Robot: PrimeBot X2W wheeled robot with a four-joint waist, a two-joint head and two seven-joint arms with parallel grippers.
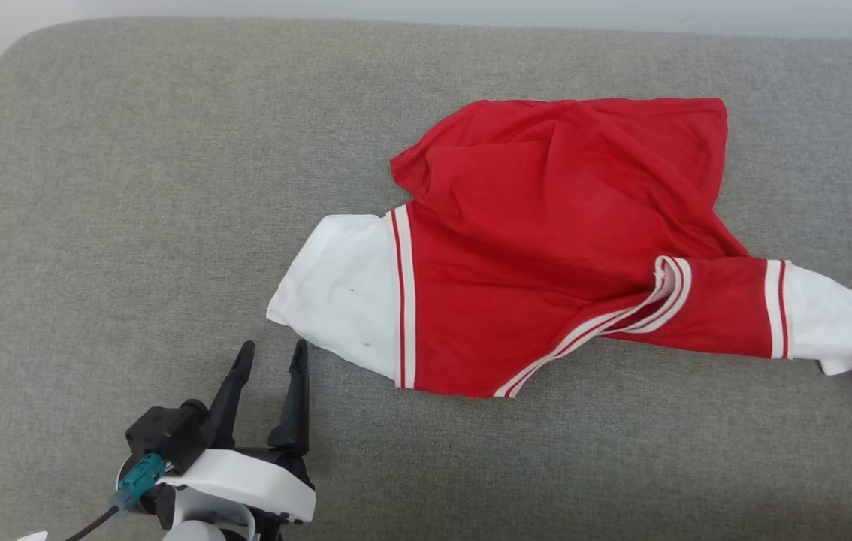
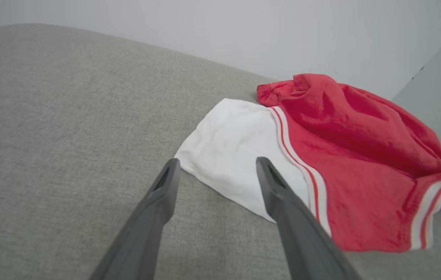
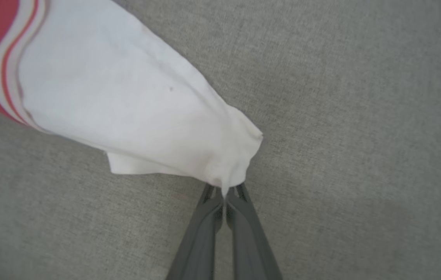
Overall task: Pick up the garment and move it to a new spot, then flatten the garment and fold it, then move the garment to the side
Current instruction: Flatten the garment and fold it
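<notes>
**Ana:** Where is the red T-shirt (image 1: 546,248)?

**Ben:** It lies on the grey cushion (image 1: 133,188). It is not flat. The red middle part is bumpy, with big folds in it.

**Ana:** What else is on the shirt?

**Ben:** The striped collar (image 1: 644,304) is on the side of the shirt that is close to the robot. It is red and white.

**Ana:** How does the left white sleeve end (image 1: 336,293) lie?

**Ben:** It lies flat and spread out on the shirt's left side. A red and white stripe runs where it meets the red part.

**Ana:** And the right white sleeve end (image 1: 839,323)?

**Ben:** It sticks far out from the shirt's right side. Its tip is squeezed into a small point.

**Ana:** What squeezes it?

**Ben:** The right gripper (image 3: 224,190). Its two dark fingers are pressed together on the tip of that sleeve, so it holds the shirt there.

**Ana:** What about the left gripper (image 1: 273,347)?

**Ben:** It is just beside the near corner of the shirt's left sleeve. Its two fingers stand wide apart, with nothing between them, and they point at the sleeve. I cannot tell if they touch the cushion.

**Ana:** Is anything behind the shirt?

**Ben:** A pale wall (image 2: 244,35), past the shirt's far side.
</notes>
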